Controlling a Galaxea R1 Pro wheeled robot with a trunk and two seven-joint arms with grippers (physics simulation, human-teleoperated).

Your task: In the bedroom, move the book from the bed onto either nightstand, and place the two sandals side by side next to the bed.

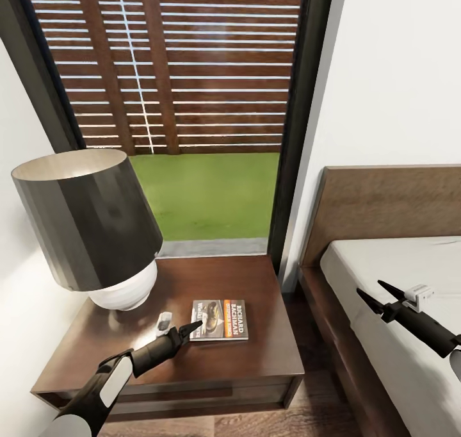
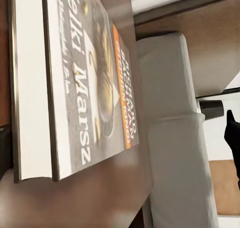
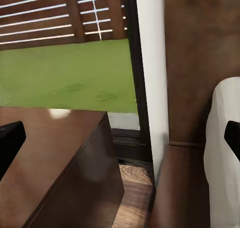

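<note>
The book [image 1: 219,320] lies flat on the nightstand [image 1: 256,354], cover up, near the middle of its top. My left gripper [image 1: 186,329] is low over the nightstand, open, its tip at the book's left edge. In the left wrist view the book [image 2: 85,77] is very close, with a dark finger [image 2: 3,153] beside its page edge. My right gripper [image 1: 374,294] hangs open over the bed's grey mattress [image 1: 410,264], holding nothing. In the right wrist view its fingers [image 3: 10,143] are spread wide, facing the gap between the nightstand [image 3: 60,153] and the bed [image 3: 225,102]. The sandals are out of view.
A big dark-shaded lamp [image 1: 89,225] on a white base stands at the nightstand's back left. Behind is a tall dark-framed window [image 1: 211,104] with grass and a slatted fence. A narrow strip of wood floor [image 1: 320,386] runs between nightstand and bed. The headboard [image 1: 384,200] meets the white wall.
</note>
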